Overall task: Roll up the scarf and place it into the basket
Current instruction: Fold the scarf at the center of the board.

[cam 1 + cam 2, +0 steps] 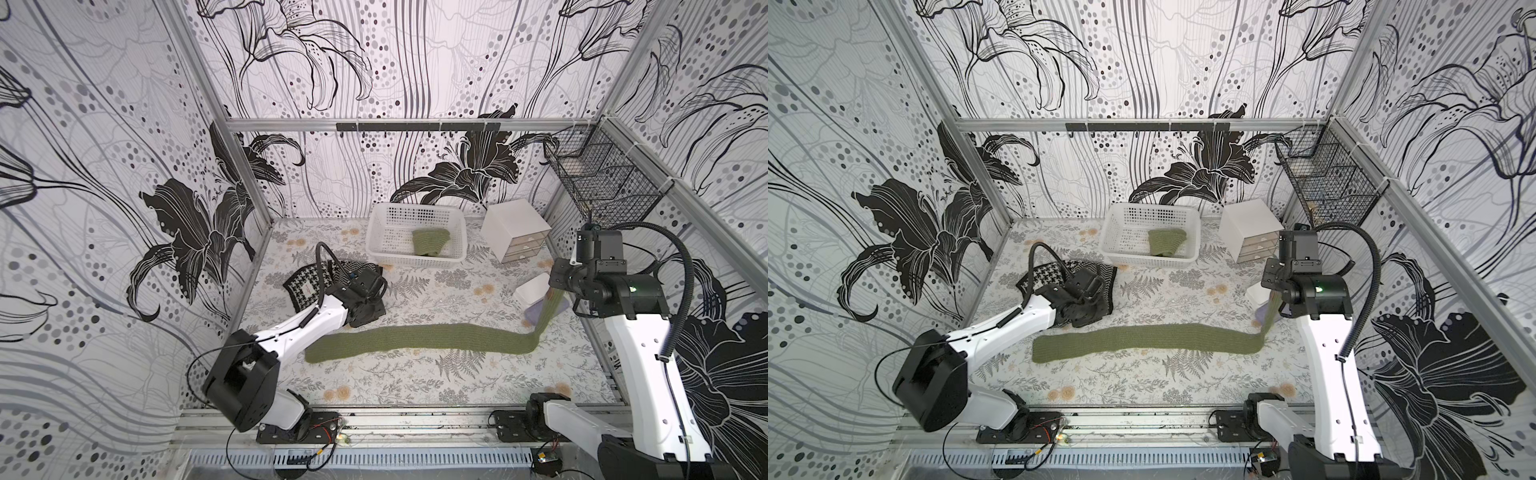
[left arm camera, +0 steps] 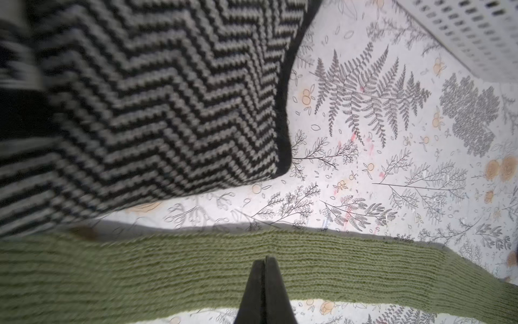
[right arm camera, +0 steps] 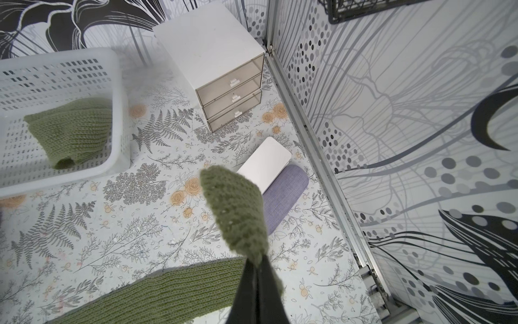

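The right gripper (image 3: 259, 259) has its black fingers pinched together on one end of the long olive-green knitted scarf (image 3: 232, 207), holding that end up off the floral-printed table (image 1: 415, 291). The rest of the scarf lies stretched flat across the table, apart from the white perforated plastic basket (image 1: 415, 259), which holds a folded green knit piece (image 1: 430, 243). The left gripper (image 2: 265, 259) is closed and empty over the scarf's left part, near a black-and-white zigzag knit cloth (image 2: 140, 98).

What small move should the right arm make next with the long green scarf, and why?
Probably the right gripper, shut on one end of the green scarf, should draw that lifted end out to the right and lay it flat to straighten the scarf: the rest lies stretched out, not yet rolled.
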`<act>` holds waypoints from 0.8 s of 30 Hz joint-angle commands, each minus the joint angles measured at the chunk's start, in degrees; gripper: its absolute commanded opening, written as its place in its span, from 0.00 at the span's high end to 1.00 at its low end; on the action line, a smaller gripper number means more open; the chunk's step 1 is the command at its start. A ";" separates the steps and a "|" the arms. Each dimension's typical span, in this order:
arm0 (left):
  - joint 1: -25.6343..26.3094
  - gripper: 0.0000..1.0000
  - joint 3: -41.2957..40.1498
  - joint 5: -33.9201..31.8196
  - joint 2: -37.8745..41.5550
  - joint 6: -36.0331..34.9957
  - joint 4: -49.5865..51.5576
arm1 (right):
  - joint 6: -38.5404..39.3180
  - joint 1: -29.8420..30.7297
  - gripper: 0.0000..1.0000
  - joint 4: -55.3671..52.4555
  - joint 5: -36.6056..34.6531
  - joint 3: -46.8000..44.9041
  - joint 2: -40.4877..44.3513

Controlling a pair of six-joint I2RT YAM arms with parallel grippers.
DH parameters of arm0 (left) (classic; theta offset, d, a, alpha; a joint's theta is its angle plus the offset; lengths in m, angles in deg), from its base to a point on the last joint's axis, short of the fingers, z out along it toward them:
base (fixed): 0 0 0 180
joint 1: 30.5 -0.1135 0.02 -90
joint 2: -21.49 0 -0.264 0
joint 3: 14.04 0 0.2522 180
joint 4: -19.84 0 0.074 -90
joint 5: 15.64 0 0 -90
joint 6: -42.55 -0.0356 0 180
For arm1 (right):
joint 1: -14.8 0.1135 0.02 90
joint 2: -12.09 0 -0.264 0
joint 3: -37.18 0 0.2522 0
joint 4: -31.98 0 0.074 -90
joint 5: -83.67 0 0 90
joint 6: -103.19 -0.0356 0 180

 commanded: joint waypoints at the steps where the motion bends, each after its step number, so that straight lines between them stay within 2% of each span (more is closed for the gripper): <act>1: 0.83 1.00 -0.72 6.19 -4.41 -3.03 -4.59 | -0.75 0.31 1.00 -3.48 -12.64 5.68 0.18; 4: 3.41 1.00 3.28 9.67 -10.29 -5.57 -6.27 | -0.02 0.28 1.00 -5.70 -27.18 10.22 0.54; 9: 9.57 1.00 14.76 13.58 -22.55 -7.98 -5.95 | 3.08 0.30 1.00 -7.56 -39.10 18.04 -0.79; 12: 12.90 1.00 19.00 18.28 -28.02 -6.43 -9.49 | 5.53 0.29 1.00 -7.40 -39.38 22.82 -1.93; 16: 15.97 1.00 20.64 21.80 -29.86 -3.74 -16.62 | 7.24 0.32 1.00 -8.56 -36.85 24.64 -4.18; 18: 15.98 1.00 21.49 23.27 -30.19 -3.76 -18.34 | 6.15 0.35 1.00 -9.81 -33.87 24.42 -4.84; 20: 15.25 1.00 21.33 20.84 -27.64 -5.21 -17.89 | 5.01 0.30 1.00 -10.21 -26.87 23.37 -4.69; 22: 12.01 1.00 17.74 17.73 -21.67 -5.62 -18.69 | 5.01 0.35 1.00 -8.37 -13.09 20.17 -3.42; 24: 5.53 1.00 12.55 17.26 -13.85 -6.47 -18.82 | 4.74 0.28 1.00 -6.62 9.56 14.58 -2.06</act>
